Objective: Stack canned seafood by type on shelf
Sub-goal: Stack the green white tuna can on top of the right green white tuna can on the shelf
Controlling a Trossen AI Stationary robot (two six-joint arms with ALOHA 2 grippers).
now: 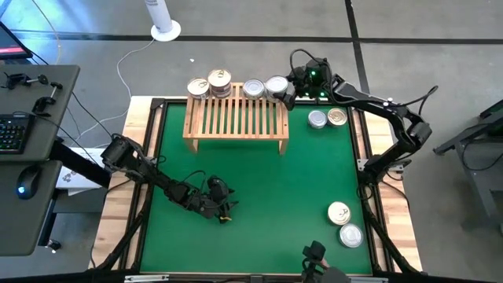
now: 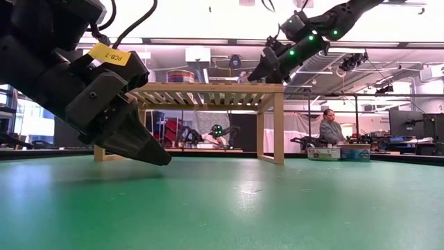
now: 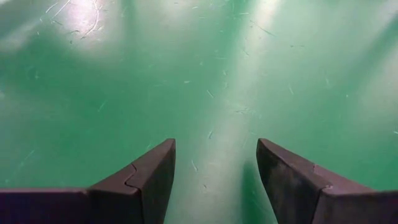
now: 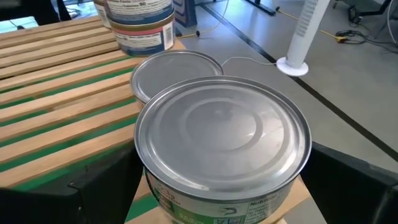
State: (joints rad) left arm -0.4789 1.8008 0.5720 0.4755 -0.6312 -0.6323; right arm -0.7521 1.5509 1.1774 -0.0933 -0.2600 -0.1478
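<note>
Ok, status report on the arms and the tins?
Right gripper open around a tin at shelf edge. Left gripper open, empty, over mat. Four tins loose.

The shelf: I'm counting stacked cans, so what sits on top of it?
On the shelf, tins along its far edge: a two-high stack, two silver ones, one gold-lidded one. Hidden lower tins unreadable.

Right hand (image 1: 284, 91) at silver tin (image 1: 276, 86) on shelf (image 1: 236, 119) corner.
</note>
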